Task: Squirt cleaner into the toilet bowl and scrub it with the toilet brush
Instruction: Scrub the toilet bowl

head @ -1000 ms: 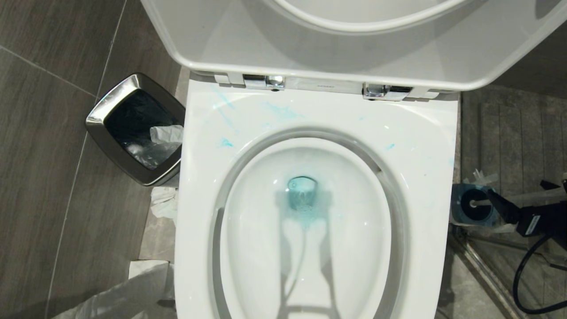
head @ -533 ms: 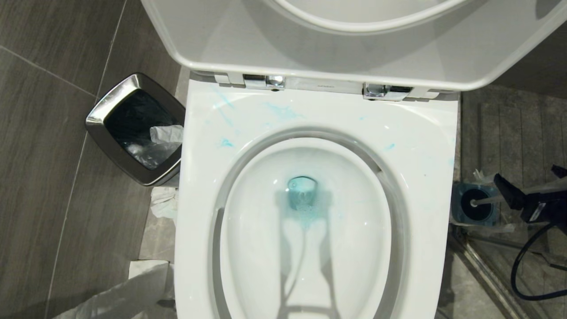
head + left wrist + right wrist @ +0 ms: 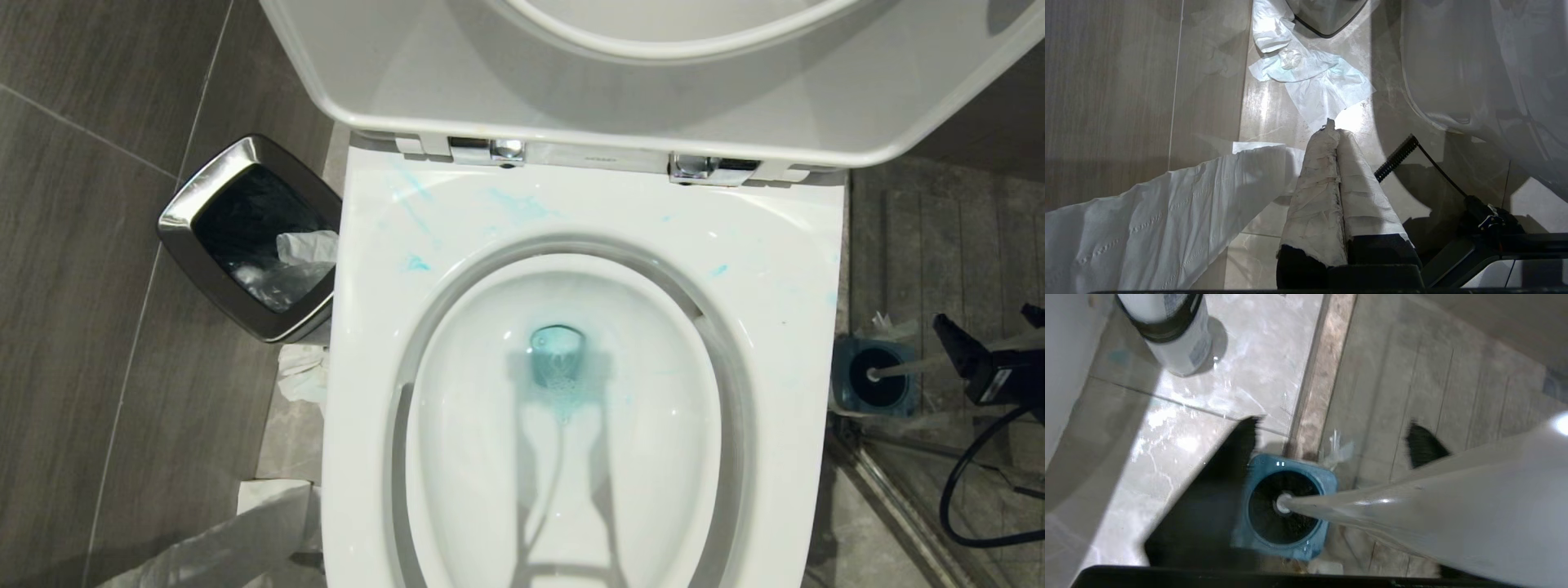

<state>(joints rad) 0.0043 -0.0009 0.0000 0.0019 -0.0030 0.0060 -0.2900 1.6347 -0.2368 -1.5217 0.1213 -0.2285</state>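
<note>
One right hand (image 3: 1331, 457), half cut off right of the glossy white toilet bowl (image 3: 784, 269), fingers spread astride the slim white toilet brush (image 3: 1412, 514); grip unclear. Black head sits in its blue holder (image 3: 1318, 482). Left hand (image 3: 1333, 126) closed, paper-wrapped.

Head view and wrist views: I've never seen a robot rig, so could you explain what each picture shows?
This is a two-armed robot. The head view looks down from its head at an open toilet bowl, with blue cleaner pooled inside and a bin beside it. The other two pictures come from cameras on its wrists. The left claw, wrapped in paper, is shut and hangs over loose paper on the floor. The right claw is open, its fingers on either side of the brush handle. The brush stands in its blue holder. Nothing is clearly held yet.
</note>
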